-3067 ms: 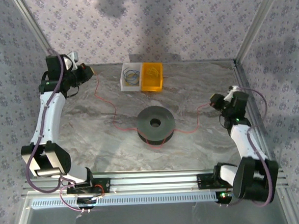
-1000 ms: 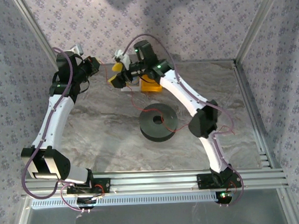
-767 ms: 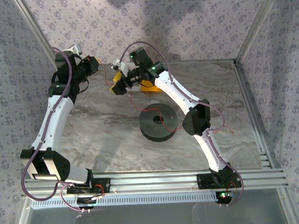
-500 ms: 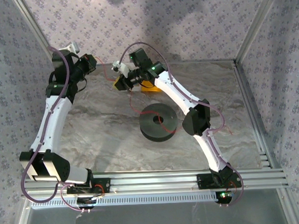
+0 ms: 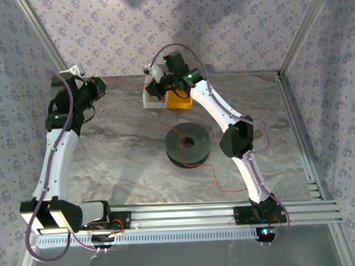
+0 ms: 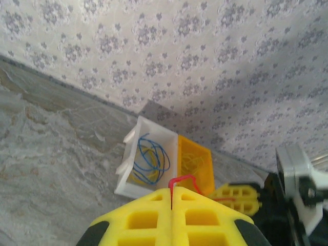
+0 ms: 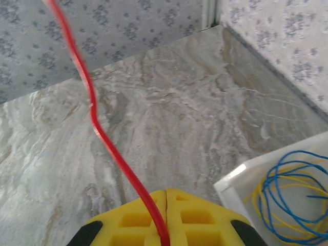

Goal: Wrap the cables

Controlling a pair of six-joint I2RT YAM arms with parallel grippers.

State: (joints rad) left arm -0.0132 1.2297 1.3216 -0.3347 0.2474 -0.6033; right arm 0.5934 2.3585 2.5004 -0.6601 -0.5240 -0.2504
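The left gripper [image 6: 171, 193] is closed, pinching the red cable [image 7: 110, 148] between its yellow fingertips. The right gripper [image 7: 166, 197] is also clamped on the cable, just beside the white tray [image 7: 246, 177]. The cable stretches between the two grippers, then drops to the black spool [image 5: 188, 145] and trails across the table [image 5: 120, 164].

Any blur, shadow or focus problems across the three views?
Top external: fairly sharp, soft dark shadows on the patterned back wall. Left wrist: the yellow left hand is soft up close; that wall is shaded at right. Right wrist: the thin red cable blurs near the lens; the marble tabletop is in fair focus.
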